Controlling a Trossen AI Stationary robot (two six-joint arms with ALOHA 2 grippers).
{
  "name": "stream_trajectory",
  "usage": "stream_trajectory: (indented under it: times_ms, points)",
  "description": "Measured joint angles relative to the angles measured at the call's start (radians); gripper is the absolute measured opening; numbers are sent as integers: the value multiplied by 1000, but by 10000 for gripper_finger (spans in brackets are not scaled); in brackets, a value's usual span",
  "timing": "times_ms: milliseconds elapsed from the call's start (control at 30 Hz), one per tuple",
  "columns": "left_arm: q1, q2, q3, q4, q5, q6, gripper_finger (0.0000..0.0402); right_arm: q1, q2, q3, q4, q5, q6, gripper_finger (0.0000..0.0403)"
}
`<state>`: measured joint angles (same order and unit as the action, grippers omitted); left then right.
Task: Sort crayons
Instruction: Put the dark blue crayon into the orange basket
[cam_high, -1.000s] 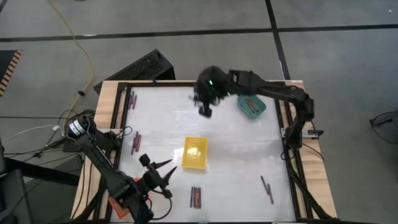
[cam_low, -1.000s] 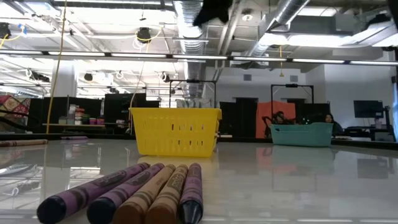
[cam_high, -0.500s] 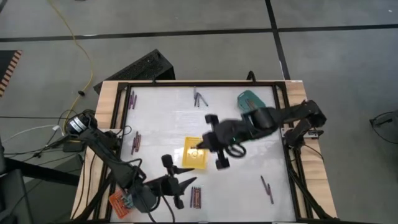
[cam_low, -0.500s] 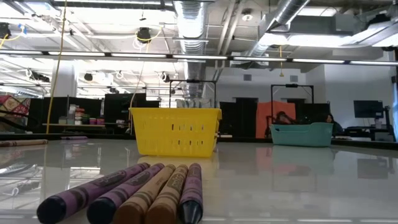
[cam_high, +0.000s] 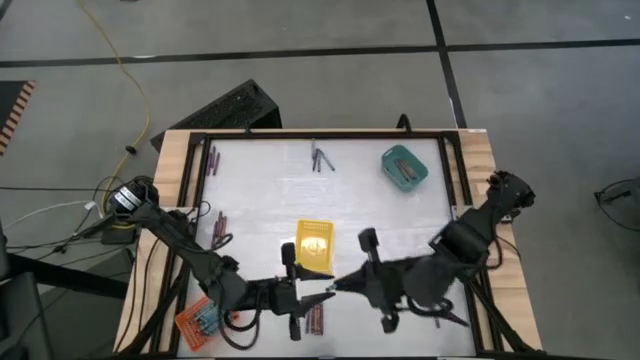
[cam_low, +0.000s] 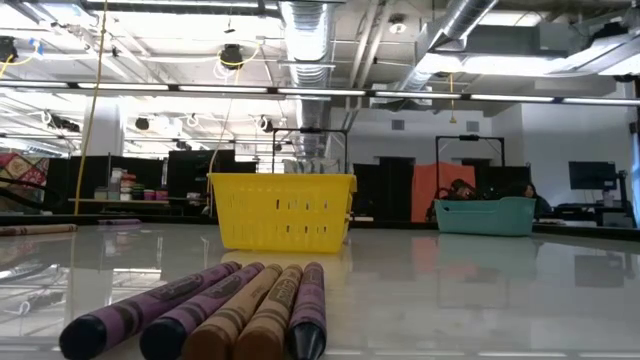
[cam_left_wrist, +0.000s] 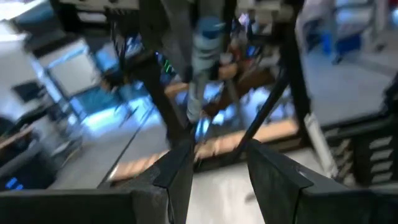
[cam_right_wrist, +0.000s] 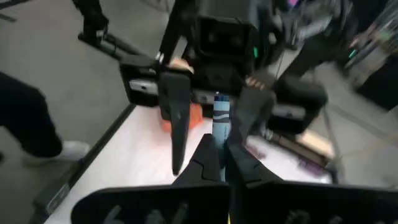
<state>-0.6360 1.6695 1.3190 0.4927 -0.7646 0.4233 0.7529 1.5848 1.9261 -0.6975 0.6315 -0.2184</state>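
1. Although both arms meet at the near edge of the desk (cam_high: 250, 170), the high view blurs them, so the exact tip of the left end effector (cam_high: 318, 293) and of the right end effector (cam_high: 345, 283) is hard to make out; neither shows in the low view.
2. Seen through the right wrist camera, the right end effector (cam_right_wrist: 219, 163) is pinched tight on a bluish-grey crayon (cam_right_wrist: 219, 115), whose lower part is hidden between the fingers (cam_right_wrist: 206, 163).
3. That crayon stands along the fingers' line, its free end pointing straight out toward the left end effector just ahead.
4. Facing it, the left end effector (cam_left_wrist: 214, 165) is spread apart with nothing between its fingers (cam_left_wrist: 177, 171); the bluish-grey crayon (cam_left_wrist: 202, 68) sits just beyond that gap.
5. Since 1 second ago, the right arm has swung from near the teal tray (cam_high: 404, 167) down across the desk, and the left arm has moved inward to meet it.
6. Just beside the left end effector lies a row of crayons (cam_high: 314, 319), about 5 side by side, long axes pointing toward the yellow tray (cam_high: 314, 246).
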Motion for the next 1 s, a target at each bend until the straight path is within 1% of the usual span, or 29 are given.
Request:
stream_trajectory:
  times_ms: [67, 167, 233, 333, 433, 467, 567, 633, 800, 900, 1000]
  points:
    - [17, 0, 0, 41, 58, 16, 139, 30, 0, 0, 54, 32, -40, 0]
    - [37, 0, 0, 94, 146, 29, 139, 55, 2, 1, 123, 51, -87, 0]
    - [48, 0, 0, 124, 179, 30, 139, 61, 5, 1, 150, 63, -113, 0]
    - [58, 0, 0, 151, 199, 41, 139, 60, 6, 1, 160, 64, -120, 0]
    - [62, 0, 0, 180, 277, 66, 139, 52, 7, 1, 162, 78, -121, 0]
    - [61, 0, 0, 190, 288, 71, 139, 45, 9, 1, 168, 76, -121, 0]
    - [62, 0, 0, 210, 298, 75, 139, 22, 24, 1, 179, 74, -130, 0]
    - [63, 0, 0, 216, 317, 88, 139, 8, 35, 1, 185, 54, -132, 0]
    - [63, 0, -1, 215, 323, 87, 133, -14, 56, 1, 221, 44, -176, 0]
    - [58, 0, 0, 218, 311, 96, 107, -16, 56, 1, 247, 44, -204, 0]
    - [46, 0, 0, 218, 295, 126, 66, -15, 56, 1, 262, 43, -224, 0]
